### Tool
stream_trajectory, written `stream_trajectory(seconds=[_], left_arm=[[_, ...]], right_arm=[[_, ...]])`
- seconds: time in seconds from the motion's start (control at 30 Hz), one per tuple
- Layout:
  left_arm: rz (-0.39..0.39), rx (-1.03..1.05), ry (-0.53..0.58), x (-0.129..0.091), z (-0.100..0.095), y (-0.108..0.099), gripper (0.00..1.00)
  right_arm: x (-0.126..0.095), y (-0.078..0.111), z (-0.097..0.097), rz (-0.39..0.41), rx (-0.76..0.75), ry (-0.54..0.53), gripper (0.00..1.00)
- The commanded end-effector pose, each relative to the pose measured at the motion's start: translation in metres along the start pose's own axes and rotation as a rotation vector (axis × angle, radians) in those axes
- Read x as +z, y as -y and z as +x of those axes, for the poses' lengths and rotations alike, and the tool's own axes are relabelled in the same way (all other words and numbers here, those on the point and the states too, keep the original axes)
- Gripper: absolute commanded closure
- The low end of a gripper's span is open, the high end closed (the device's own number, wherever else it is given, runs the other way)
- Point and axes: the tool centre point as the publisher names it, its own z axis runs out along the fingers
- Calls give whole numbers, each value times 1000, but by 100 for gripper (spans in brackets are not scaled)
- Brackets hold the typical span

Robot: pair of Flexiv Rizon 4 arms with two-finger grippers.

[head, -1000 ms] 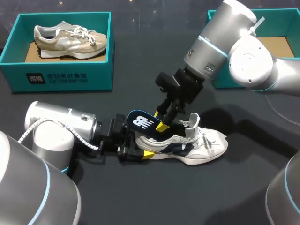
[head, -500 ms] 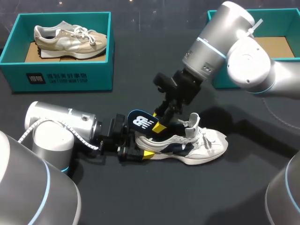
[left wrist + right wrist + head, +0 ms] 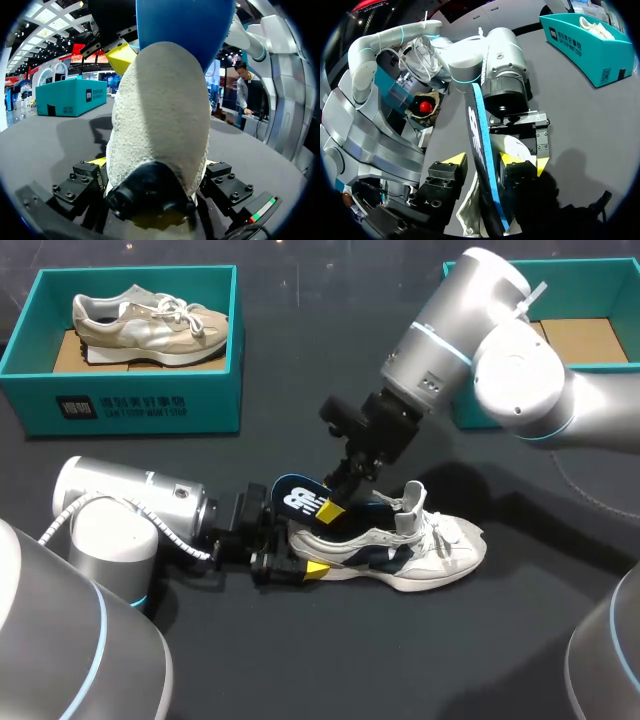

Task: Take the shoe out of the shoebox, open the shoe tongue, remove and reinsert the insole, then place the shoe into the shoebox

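The shoe (image 3: 430,552) lies on its sole on the table (image 3: 420,660), toe toward 3 o'clock and heel toward 9. The open shoebox (image 3: 600,302) is at 1 o'clock from it, well apart. A second box (image 3: 130,405) holding a beige shoe (image 3: 150,320) is at 10 o'clock.

The left gripper (image 3: 295,562) comes in from 9 o'clock and is clamped on the heel from both sides. The right gripper (image 3: 333,508) reaches down from 1 o'clock and is closing on the insole (image 3: 298,496). The insole's heel end stands out of the collar toward 10 o'clock; its front end is inside the shoe.

Risks, as I judge them:
- The front of the insole may snag under the tongue (image 3: 412,502). A hard pull would then bend it or strip it from the pinch.
- The same snag could drag the whole shoe upward, tipping the toe or twisting the heel out of the left clamp.
- The two grippers work close together at the collar, so a small sideways drift could knock the fingers together.

Views:
- The right wrist view shows the insole (image 3: 481,150) edge-on with a yellow tip on each side, the left one still clear of it. The head view cannot confirm that gap.
- The left wrist view shows the heel (image 3: 160,125) seated between its own finger blocks, and the insole above it.
- Only the head view shows the toe, the tongue and both boxes.
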Motion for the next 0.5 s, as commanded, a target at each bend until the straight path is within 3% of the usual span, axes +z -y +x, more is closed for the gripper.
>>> stream_trajectory(seconds=[0.03,0.23,0.3,0.5], left_arm=[[-3,0,-1,0,-1,-3,100],[-3,0,-1,0,-1,-3,100],[-3,0,-1,0,-1,-3,100],[-3,0,-1,0,-1,-3,100]], right_arm=[[6,4,-2,-10,13,-4,68],[8,9,-2,-17,30,-5,75],[8,10,-2,-18,31,-4,100],[5,0,-1,-15,-11,17,100]])
